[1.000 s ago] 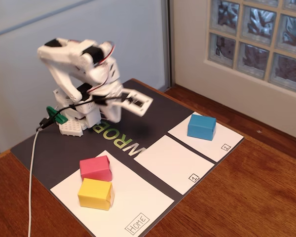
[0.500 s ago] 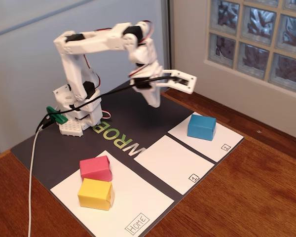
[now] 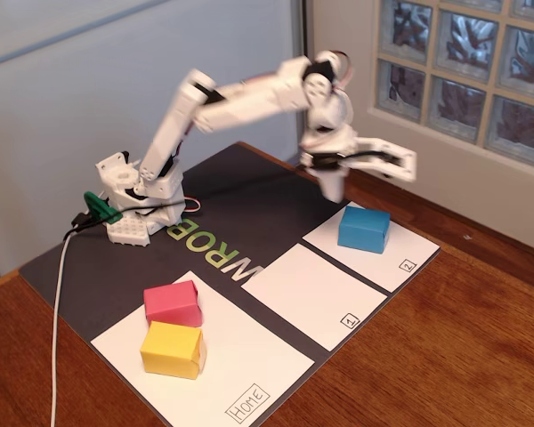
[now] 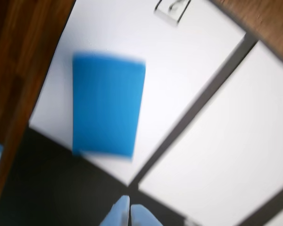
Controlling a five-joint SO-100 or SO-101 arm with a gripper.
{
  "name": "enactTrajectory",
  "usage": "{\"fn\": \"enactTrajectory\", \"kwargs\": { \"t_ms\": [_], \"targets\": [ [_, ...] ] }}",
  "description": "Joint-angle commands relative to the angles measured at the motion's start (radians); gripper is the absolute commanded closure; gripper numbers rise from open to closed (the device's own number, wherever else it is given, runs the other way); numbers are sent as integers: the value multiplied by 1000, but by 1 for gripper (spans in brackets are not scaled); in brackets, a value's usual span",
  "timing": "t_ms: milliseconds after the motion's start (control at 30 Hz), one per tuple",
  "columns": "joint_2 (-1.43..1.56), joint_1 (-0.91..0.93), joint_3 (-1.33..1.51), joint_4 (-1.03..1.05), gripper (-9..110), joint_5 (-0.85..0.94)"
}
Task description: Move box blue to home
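Observation:
The box blue (image 3: 364,229) lies on the small white panel marked "2" (image 3: 404,253) at the mat's right end. My gripper (image 3: 334,194) hangs a little above and to the left of it in the fixed view, with the arm stretched out from its base. The wrist view, which is blurred, shows the box blue (image 4: 107,104) ahead of my gripper (image 4: 129,214), whose two tips sit together, shut on nothing. Home (image 3: 249,356) is the large white panel at the mat's near left end, far from the gripper.
A pink block (image 3: 172,302) and a yellow block (image 3: 172,349) rest on home's left part. The panel marked "1" (image 3: 307,294) lies between home and the panel marked "2". The arm's base (image 3: 133,209) stands on the dark mat (image 3: 249,205). A wall with glass blocks (image 3: 463,80) rises behind.
The arm has unfolded from its tucked pose near the base and swung out to the right, carrying the gripper over to the blue box. The blocks have not moved.

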State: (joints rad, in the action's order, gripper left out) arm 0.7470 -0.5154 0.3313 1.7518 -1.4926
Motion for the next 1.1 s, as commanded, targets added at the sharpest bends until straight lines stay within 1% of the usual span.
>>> {"fn": "enactTrajectory", "kwargs": {
  "t_ms": [0,133,167,233,267,333,400,533,700,1067],
  "targets": [
    [-14,-38,-123,23,102,5],
    [-9,-81,-98,-5,100,-32],
    [-6,-94,-97,-8,96,-34],
    [44,-110,-18,-54,78,-34],
    [60,-117,5,-67,72,-35],
    [66,-126,12,-67,66,-32],
    [66,-127,18,-71,62,-28],
    [67,-127,55,-75,61,-35],
    [48,-137,72,-91,63,-80],
    [-46,-170,75,-221,64,-153]
  ]
}}
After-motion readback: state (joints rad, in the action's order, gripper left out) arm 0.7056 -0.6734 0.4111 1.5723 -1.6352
